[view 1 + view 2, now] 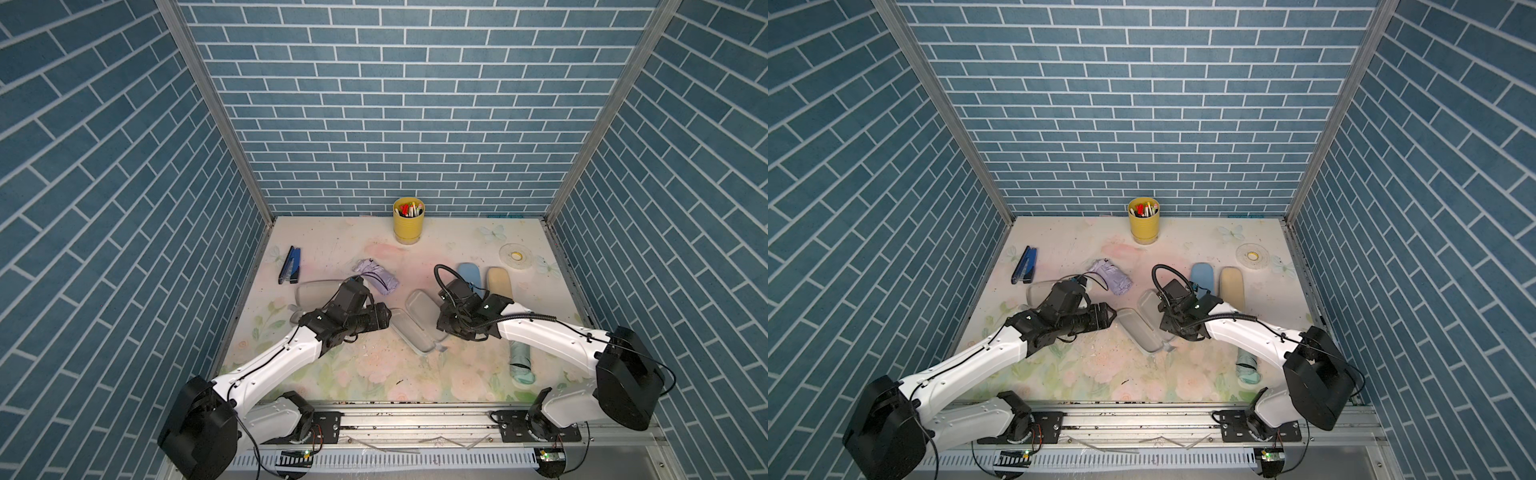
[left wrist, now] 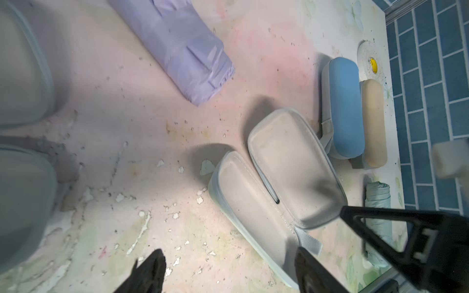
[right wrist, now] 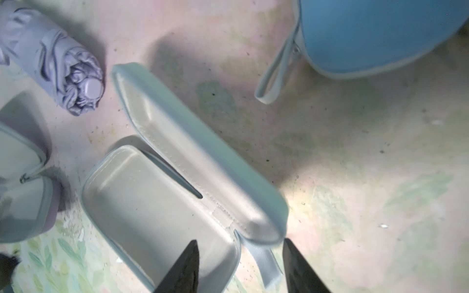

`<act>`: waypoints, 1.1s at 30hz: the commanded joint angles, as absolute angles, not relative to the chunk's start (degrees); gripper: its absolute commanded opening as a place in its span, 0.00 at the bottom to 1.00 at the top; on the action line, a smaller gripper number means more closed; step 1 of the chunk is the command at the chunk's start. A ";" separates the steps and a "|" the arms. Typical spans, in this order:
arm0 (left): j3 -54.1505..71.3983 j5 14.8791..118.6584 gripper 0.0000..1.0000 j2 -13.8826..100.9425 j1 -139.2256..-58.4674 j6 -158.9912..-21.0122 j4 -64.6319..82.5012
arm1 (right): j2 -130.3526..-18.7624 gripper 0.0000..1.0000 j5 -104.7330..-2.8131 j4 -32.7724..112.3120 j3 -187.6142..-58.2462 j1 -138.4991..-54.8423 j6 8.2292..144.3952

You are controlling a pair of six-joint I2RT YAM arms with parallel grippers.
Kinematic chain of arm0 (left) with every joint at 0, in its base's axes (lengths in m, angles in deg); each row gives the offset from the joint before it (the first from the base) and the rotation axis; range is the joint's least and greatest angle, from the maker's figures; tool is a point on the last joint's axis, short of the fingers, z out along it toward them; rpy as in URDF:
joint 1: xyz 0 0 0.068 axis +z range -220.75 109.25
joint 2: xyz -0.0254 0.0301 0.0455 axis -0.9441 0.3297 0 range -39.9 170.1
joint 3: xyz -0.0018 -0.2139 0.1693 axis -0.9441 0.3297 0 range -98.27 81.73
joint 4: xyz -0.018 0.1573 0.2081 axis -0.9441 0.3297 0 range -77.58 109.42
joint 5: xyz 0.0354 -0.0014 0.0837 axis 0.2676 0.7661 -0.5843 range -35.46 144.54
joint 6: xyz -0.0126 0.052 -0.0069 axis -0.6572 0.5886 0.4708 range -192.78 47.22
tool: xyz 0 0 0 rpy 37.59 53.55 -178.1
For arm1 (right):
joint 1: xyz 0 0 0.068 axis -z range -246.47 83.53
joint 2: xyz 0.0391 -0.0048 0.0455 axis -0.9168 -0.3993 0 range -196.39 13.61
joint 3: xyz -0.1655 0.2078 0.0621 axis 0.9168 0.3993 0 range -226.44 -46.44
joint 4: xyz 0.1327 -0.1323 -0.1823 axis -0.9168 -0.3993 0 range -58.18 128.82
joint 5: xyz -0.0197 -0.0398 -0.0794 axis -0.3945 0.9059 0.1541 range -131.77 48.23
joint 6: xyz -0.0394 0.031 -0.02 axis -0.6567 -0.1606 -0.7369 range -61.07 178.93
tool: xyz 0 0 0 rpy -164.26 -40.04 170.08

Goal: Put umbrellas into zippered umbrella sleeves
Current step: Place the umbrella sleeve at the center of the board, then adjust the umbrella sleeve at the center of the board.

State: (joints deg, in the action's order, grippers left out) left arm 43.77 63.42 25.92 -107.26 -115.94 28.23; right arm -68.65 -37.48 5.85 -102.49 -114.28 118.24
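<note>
Unzipped mint sleeve (image 3: 157, 203) (grey-white inside); right gripper (image 3: 240, 241) spread over its strap, left gripper (image 2: 229, 250) spread beside it, both empty.

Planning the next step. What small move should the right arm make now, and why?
Probably move the right gripper, its fingers open and empty, over to the mint green umbrella lying near that arm: the mint green sleeve lies open and empty.

A yellow pen cup (image 1: 408, 226) stands against the blue brick-pattern back wall (image 1: 395, 104), a dark blue stapler (image 1: 290, 265) lies at left and a clear tape roll (image 1: 516, 256) at right on the floral tabletop (image 1: 374, 374).
</note>
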 commanded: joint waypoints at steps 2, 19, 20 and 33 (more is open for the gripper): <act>47.41 66.25 0.83 28.82 -111.69 -121.97 19.33 | -72.39 0.57 -38.09 -6.02 -111.06 -111.49 90.50; 50.36 69.58 0.47 40.80 -110.33 -123.55 5.05 | -82.18 0.21 -61.98 -3.30 -116.13 -103.67 87.78; 50.01 70.14 0.45 41.19 -109.66 -122.97 5.23 | -80.58 0.29 -62.54 -4.08 -115.39 -103.27 89.09; 47.37 73.87 0.57 41.00 -108.45 -119.26 8.21 | -61.89 0.99 -31.16 -16.97 -102.67 -76.23 93.40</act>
State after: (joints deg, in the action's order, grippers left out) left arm 48.17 72.43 41.11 -108.68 -120.07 7.82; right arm -63.23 -40.15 -11.46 -105.42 -78.26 90.92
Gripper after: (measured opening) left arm 0.556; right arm 0.986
